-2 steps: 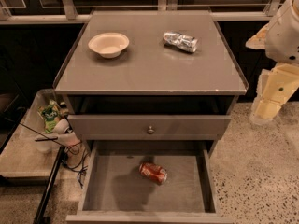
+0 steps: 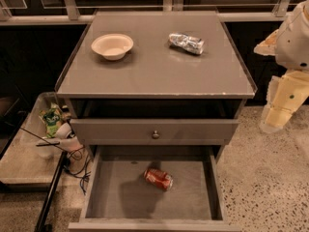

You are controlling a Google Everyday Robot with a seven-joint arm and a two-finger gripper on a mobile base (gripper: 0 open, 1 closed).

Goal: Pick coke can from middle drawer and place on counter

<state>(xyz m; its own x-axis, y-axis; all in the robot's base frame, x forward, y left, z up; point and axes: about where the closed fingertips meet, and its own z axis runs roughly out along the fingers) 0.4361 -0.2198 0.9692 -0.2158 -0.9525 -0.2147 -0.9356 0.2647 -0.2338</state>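
One coke can (image 2: 158, 179), on its side mid-floor of the open middle drawer (image 2: 114, 198), long axis slanting left-right, low and well left of my gripper (image 2: 275, 116), which hangs off the right edge of the counter (image 2: 154, 74); gripper open and empty

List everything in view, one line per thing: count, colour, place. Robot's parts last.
counter: one, grey, top of the cabinet.
bowl: one, cream, counter's far left.
crinkled packet: one, silver, counter's far right.
drawer front: one, grey with a round knob, shut, below the counter.
middle drawer: one, grey, pulled open at the bottom.
coke can: one, red, lying on its side on the drawer floor.
bin of clutter: one, pale, left of the cabinet.
floor: speckled beige.
arm: one, cream, right edge.
gripper: one, cream, hanging right of the cabinet, away from the can.
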